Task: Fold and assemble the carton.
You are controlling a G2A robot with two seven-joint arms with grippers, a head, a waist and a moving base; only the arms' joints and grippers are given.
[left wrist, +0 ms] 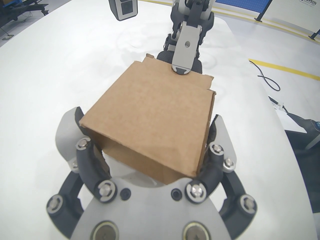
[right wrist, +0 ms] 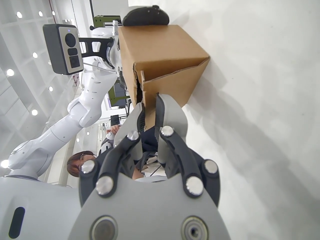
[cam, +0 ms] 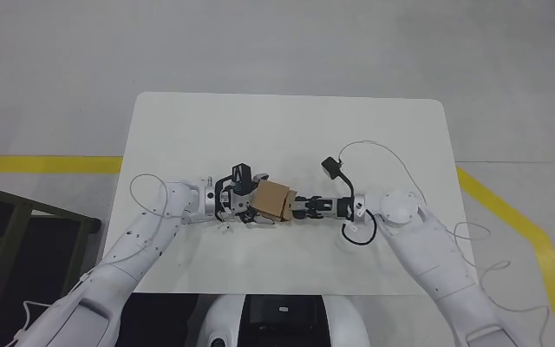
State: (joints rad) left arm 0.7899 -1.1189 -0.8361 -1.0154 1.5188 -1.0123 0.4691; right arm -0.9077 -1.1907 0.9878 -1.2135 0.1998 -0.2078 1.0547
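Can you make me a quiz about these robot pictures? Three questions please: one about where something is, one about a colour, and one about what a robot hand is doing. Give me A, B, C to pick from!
1. Where is the carton?
A. On the floor
B. Near the middle of the table
C. At a far corner of the table

2. What colour is the carton?
A. Brown
B. Blue
C. White

3. What is the right gripper doing?
A. Hanging wide open, far from the carton
B. Holding a cable
C. Pinching the carton's edge

Answers:
1 B: the top view shows it near the table's middle, between the two arms.
2 A: it is plain cardboard brown in every view.
3 C: the right wrist view shows its fingers closed on a cardboard edge.
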